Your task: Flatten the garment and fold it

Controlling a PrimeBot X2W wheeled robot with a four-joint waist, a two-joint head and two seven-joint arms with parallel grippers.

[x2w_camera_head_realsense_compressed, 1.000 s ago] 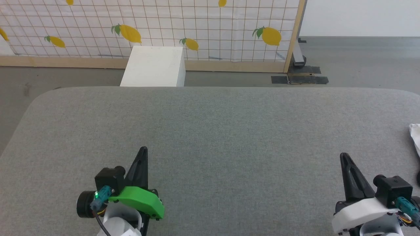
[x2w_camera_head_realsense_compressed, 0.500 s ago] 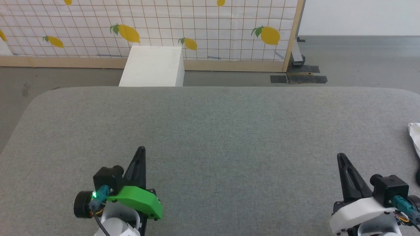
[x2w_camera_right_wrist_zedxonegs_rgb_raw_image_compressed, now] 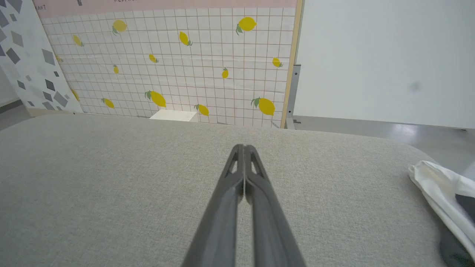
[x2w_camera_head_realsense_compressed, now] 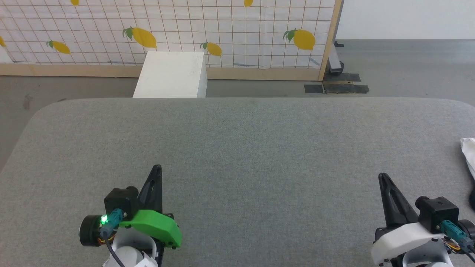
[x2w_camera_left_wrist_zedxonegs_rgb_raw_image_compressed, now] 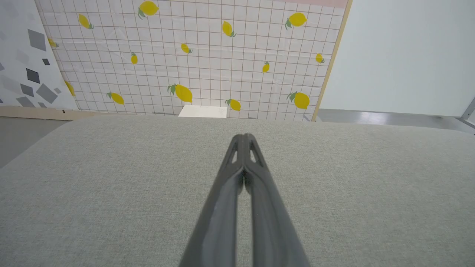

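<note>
Camera swung slightly right; more garment (x2w_camera_head_realsense_compressed: 469, 154) shows.

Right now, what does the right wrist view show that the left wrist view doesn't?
Right wrist view adds: the soft white garment with a black part, crumpled near the right edge of the table, and the right gripper, shut and empty.
Left wrist view adds: the left gripper, also shut and empty.
Shared: the grey fabric-covered table, the lemon-print grid panel and the white box beyond the table's far edge.
</note>
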